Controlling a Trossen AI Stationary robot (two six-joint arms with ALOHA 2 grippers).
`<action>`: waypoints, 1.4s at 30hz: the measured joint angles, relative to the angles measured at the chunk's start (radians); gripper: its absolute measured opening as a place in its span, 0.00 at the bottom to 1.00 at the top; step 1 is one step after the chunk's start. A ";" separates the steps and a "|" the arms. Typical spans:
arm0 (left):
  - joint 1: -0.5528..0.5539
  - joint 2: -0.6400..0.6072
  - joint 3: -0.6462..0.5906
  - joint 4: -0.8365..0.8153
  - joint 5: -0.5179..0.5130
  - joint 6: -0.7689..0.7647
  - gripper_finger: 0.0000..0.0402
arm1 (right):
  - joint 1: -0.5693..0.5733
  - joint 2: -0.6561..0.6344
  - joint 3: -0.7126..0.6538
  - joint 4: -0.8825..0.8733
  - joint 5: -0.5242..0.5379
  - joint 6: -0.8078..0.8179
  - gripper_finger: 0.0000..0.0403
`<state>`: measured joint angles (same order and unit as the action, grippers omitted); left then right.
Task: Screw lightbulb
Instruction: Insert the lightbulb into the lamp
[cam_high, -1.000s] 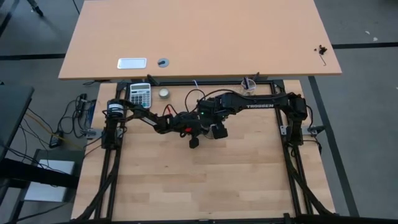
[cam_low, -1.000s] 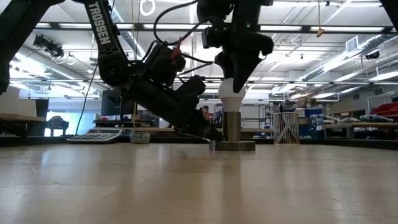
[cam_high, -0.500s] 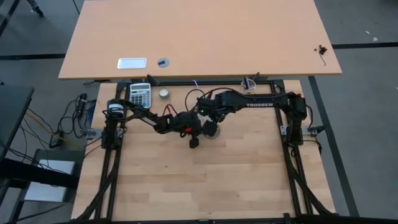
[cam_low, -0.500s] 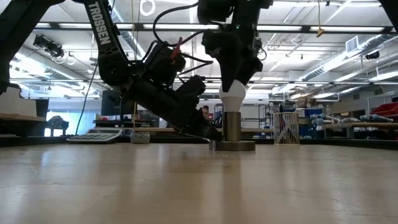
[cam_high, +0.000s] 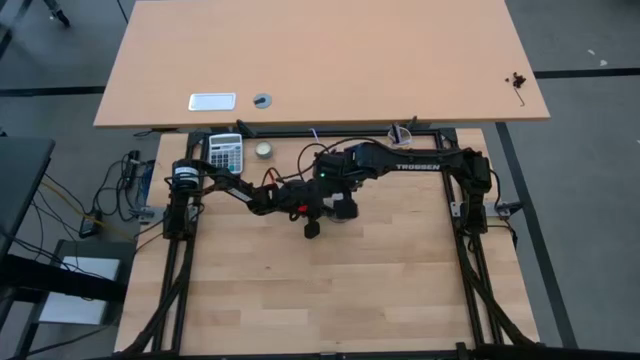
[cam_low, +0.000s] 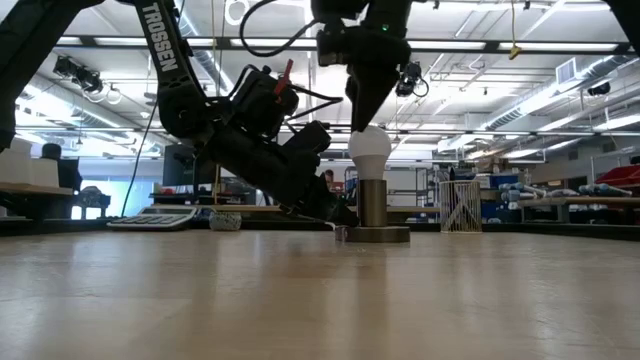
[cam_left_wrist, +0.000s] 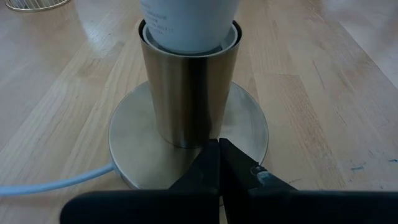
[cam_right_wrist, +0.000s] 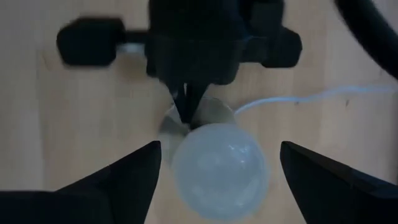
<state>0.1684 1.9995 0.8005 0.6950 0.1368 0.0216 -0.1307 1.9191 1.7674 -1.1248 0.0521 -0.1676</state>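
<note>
The white lightbulb (cam_low: 369, 150) stands upright with its narrow end in the grey metal socket (cam_low: 373, 205), which rests on its round base plate (cam_left_wrist: 249, 124) at the table's middle. My right gripper (cam_right_wrist: 219, 152) hangs open just above the bulb (cam_right_wrist: 219, 163), pointing down, a finger on either side of the globe and clear of it. My left gripper (cam_left_wrist: 219, 149) is shut and slants down from the table's left onto the base plate. My left gripper presses its shut fingertips (cam_left_wrist: 211, 163) down on the base plate's top (cam_left_wrist: 239, 140), right at the foot of the socket's tube. The fingers come slanting down from the table's left side. The plate lies flat on the table.
A thin white cord (cam_left_wrist: 56, 180) leaves the base plate. A calculator (cam_high: 226, 152), a small round tin (cam_high: 264, 150) and a cup (cam_high: 400, 135) stand along the far edge. The near half of the wooden table (cam_high: 330, 290) is bare.
My right gripper has let go of the bulb's globe, risen a little above it and rolled about its own line. The bulb has stayed upright in the socket.
</note>
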 joint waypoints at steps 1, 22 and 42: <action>0.000 0.000 0.000 0.000 0.000 0.000 0.01 | 0.000 0.000 0.000 -0.006 0.001 -0.058 0.83; 0.000 0.000 0.000 0.000 0.000 0.000 0.01 | -0.026 -0.002 -0.051 -0.008 -0.045 -0.200 0.60; 0.000 0.000 0.000 0.000 0.000 -0.002 0.01 | -0.022 0.007 0.022 -0.022 -0.054 0.301 0.64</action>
<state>0.1684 1.9995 0.8005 0.6949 0.1368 0.0200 -0.1525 1.9259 1.7895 -1.1465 -0.0016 0.1338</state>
